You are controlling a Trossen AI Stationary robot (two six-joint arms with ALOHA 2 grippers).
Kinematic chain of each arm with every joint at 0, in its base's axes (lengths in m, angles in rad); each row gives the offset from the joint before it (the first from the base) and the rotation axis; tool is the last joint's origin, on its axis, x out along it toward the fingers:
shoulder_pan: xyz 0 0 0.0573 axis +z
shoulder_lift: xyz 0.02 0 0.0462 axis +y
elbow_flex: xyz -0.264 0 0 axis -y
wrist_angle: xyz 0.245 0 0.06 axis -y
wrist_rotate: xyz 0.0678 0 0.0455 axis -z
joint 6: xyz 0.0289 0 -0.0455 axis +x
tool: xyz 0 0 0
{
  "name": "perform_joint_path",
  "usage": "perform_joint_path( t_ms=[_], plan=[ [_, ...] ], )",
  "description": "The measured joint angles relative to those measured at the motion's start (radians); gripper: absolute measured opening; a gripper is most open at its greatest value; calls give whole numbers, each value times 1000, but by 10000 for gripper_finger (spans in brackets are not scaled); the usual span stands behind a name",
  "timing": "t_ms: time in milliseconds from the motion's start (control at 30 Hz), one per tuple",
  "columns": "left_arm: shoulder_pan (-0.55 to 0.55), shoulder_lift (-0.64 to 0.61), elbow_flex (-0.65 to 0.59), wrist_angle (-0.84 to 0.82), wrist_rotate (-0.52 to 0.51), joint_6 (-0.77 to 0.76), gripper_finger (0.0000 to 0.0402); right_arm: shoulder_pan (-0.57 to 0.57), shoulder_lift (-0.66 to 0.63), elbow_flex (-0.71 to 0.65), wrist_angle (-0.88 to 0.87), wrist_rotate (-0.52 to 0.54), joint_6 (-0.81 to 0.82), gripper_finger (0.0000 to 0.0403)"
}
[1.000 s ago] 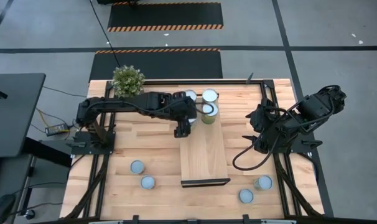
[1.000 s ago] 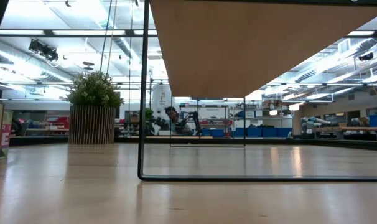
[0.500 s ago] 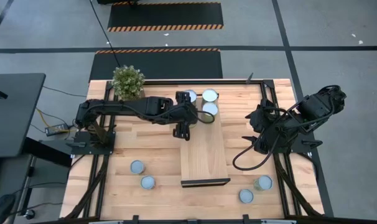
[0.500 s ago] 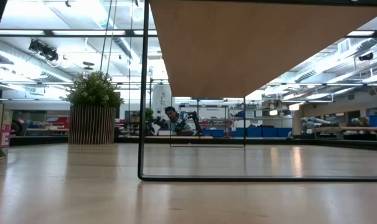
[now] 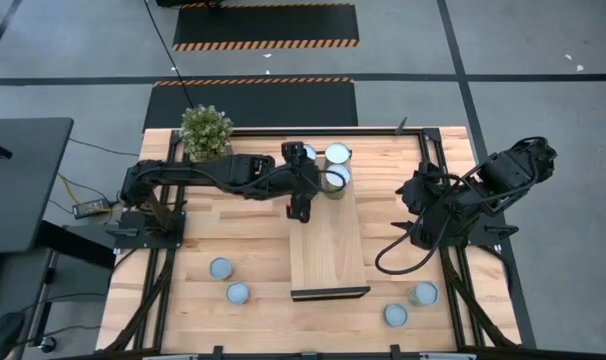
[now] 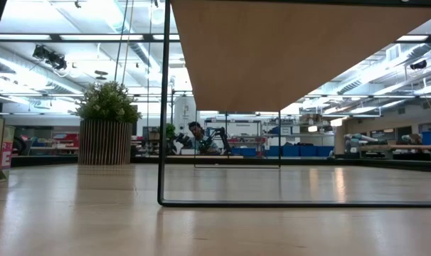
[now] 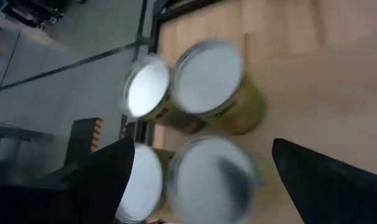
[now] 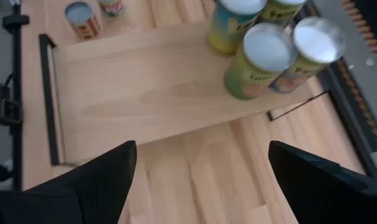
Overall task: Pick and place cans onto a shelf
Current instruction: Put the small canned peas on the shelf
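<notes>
The far end of the shelf [image 5: 328, 240] was crowded: four cans [image 5: 323, 166] stood bunched there, touching or nearly so, with the left gripper [image 5: 300, 208] hanging just beside them, fingers spread, over the shelf's far-left corner. The rest of the board, down to its dark near edge, lay bare. On the tabletop [image 5: 243, 235], two cans [image 5: 228, 281] stood near the near-left corner and two [image 5: 410, 304] near the near-right. A potted plant [image 5: 205, 130] occupied the far-left corner. The right arm [image 5: 453, 200] was folded beside the right edge.
</notes>
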Motion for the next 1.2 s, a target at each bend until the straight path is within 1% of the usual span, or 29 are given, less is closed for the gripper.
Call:
perform_joint_path(
  t_ms=[133,300,367,533,633,767,867,967,1067,1133,1200],
  plan=[
    [-50,0,64,-83,30,-105,387,41,1,-14,-1,-33,12,372],
    [-119,-2,79,-221,46,-367,387,107,0,-97,-5,-25,65,372],
    [-154,-3,79,-288,66,-443,387,136,-2,-142,9,-33,94,372],
    [-251,-2,50,-398,150,-572,387,224,-3,-251,107,-143,133,372],
    [-302,-3,50,-431,196,-634,387,283,-4,-323,191,-189,149,372],
    [-353,-3,50,-448,181,-723,387,367,-3,-443,293,-213,196,372],
    [-387,-3,50,-477,140,-775,387,414,0,-537,378,-233,214,372],
    [-416,-3,50,-489,85,-828,387,436,3,-627,446,-278,251,372],
    [-433,-3,50,-491,78,-871,387,440,3,-702,493,-331,277,372],
    [-439,-3,50,-494,78,-886,387,446,3,-740,509,-345,266,372],
    [-445,-3,50,-494,78,-894,387,456,3,-768,529,-353,222,372]
  ],
)
